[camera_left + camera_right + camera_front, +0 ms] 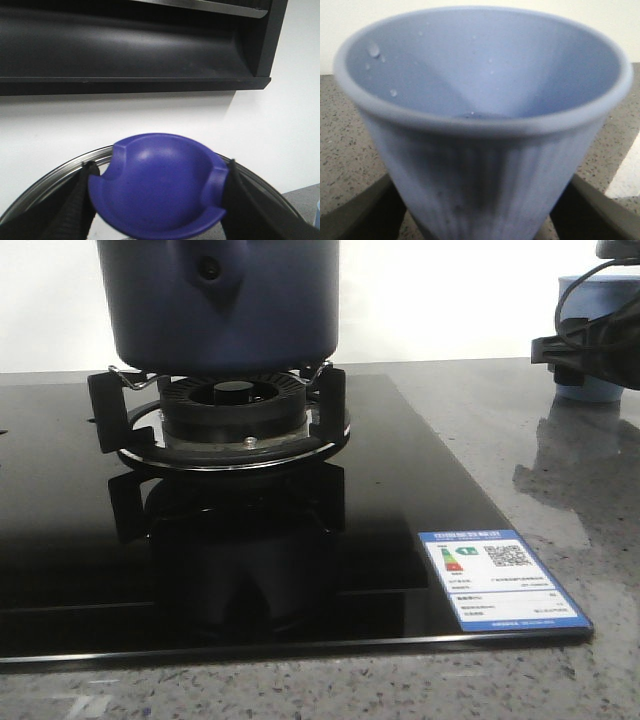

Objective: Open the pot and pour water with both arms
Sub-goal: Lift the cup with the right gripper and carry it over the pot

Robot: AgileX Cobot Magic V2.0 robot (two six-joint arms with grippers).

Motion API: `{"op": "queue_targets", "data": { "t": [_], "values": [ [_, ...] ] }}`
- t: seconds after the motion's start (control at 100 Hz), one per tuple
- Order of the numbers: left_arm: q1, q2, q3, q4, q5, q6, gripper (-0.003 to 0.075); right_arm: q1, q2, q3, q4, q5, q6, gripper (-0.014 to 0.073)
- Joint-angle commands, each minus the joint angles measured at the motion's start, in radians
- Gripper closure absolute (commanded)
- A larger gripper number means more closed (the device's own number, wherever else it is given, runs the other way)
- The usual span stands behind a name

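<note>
I see the pot (218, 302) sitting on the black burner stand (225, 420) at the back of the shiny black glass stove top (260, 540). The pot is big, round and dark blue, made of smooth metal, with a curved bottom edge and a little round hole in its handle piece. A blue and white sticker (505, 578) sits on the near right corner of the stove. The counter (560, 470) is grey speckled stone.

My left gripper (157, 200) is closed on a smooth, rounded purple-blue knob (160, 187). A shiny silver rim (60, 172) curves behind the knob.

My right gripper (480, 225) holds a pale blue cup (480, 125) between its dark fingers (365, 212). The cup is ribbed on the outside, wide at the top, with small drops inside. From the front, I see this cup (597, 330) far off at the right.
</note>
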State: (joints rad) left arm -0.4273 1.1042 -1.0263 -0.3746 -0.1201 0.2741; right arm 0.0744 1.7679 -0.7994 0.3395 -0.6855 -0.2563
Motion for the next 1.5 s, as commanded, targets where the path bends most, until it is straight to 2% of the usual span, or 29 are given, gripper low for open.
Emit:
{"op": "queue_targets", "data": {
  "t": [0.0, 0.2, 0.66, 0.94, 1.16, 1.29, 1.49],
  "values": [
    [0.001, -0.028, -0.039, 0.005, -0.100, -0.001, 0.0369, 0.002, -0.036, -0.028, -0.023, -0.086, -0.002, 0.0086],
    [0.001, -0.028, -0.039, 0.005, -0.100, -0.001, 0.0369, 0.000, -0.036, -0.028, -0.033, -0.122, -0.002, 0.0022],
    [0.001, -0.028, -0.039, 0.005, -0.100, -0.001, 0.0369, -0.010, 0.016, -0.123, -0.033, -0.090, -0.002, 0.0027],
    [0.001, -0.028, -0.039, 0.005, -0.100, -0.001, 0.0369, -0.010, 0.014, -0.123, -0.016, -0.051, -0.002, 0.0178],
    [0.001, -0.028, -0.039, 0.005, -0.100, -0.001, 0.0369, -0.008, -0.053, -0.123, -0.017, -0.027, -0.002, 0.0202],
    [0.001, -0.028, -0.039, 0.005, -0.100, -0.001, 0.0369, -0.005, -0.138, -0.124, -0.065, 0.051, -0.002, 0.0202],
    [0.001, -0.028, -0.039, 0.005, -0.100, -0.001, 0.0369, 0.021, -0.289, -0.161, -0.199, 0.291, -0.002, 0.0202]
  ]
}}
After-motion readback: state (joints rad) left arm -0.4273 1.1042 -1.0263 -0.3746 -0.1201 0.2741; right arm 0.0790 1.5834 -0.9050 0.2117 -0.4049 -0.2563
